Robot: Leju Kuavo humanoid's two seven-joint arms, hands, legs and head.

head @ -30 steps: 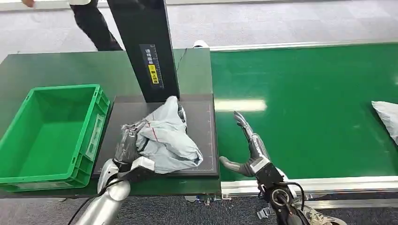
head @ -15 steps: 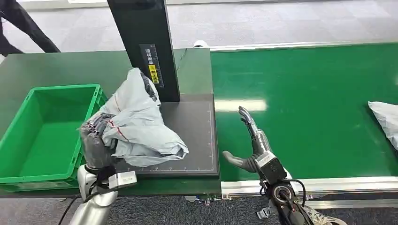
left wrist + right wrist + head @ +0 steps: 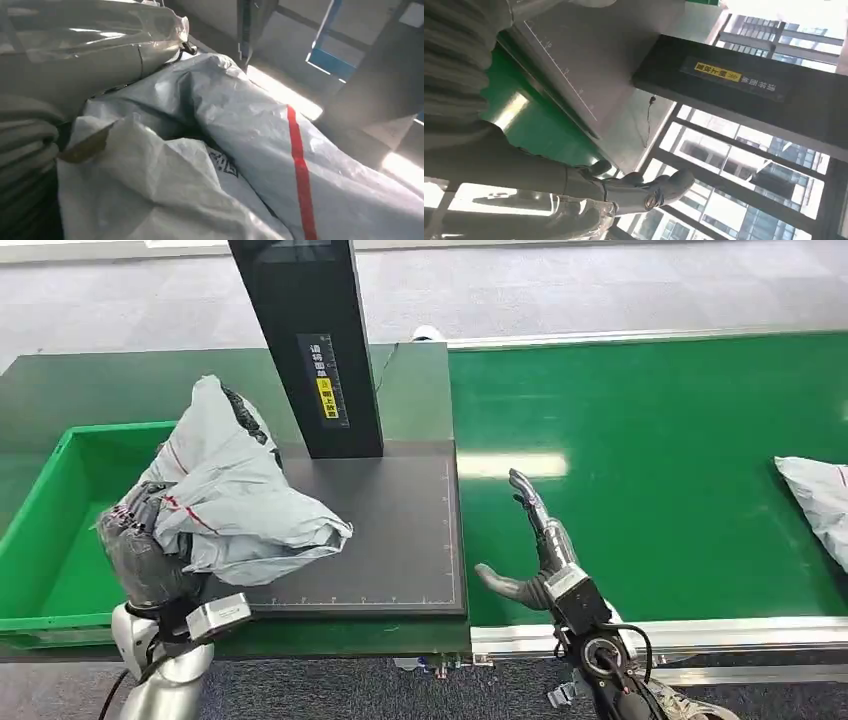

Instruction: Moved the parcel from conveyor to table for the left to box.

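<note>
- My left hand's fingers (image 3: 135,532) are wrapped tight around one end of the grey parcel (image 3: 235,505), so I am holding the bag.
- The parcel is up in the air now. A second ago it lay on the dark mat (image 3: 395,530), and I have lifted it and swung it to the left, bit by bit.
- The bag now hangs over the right edge of the green box (image 3: 45,540), and much of it still sticks out over the mat.
- In the left wrist view I see the crinkly grey plastic with a red stripe (image 3: 300,175) close up against my hand.
- I think the boxing step is almost done. I only need to go a little more left and let go so it drops inside.
- My right hand (image 3: 535,560) waits over the green conveyor (image 3: 650,440), fingers spread wide, holding nothing. It has hardly moved.
- Another grey parcel (image 3: 815,505) is at the far right of the belt, and it has slid a bit closer. That one looks like my next pick.
</note>
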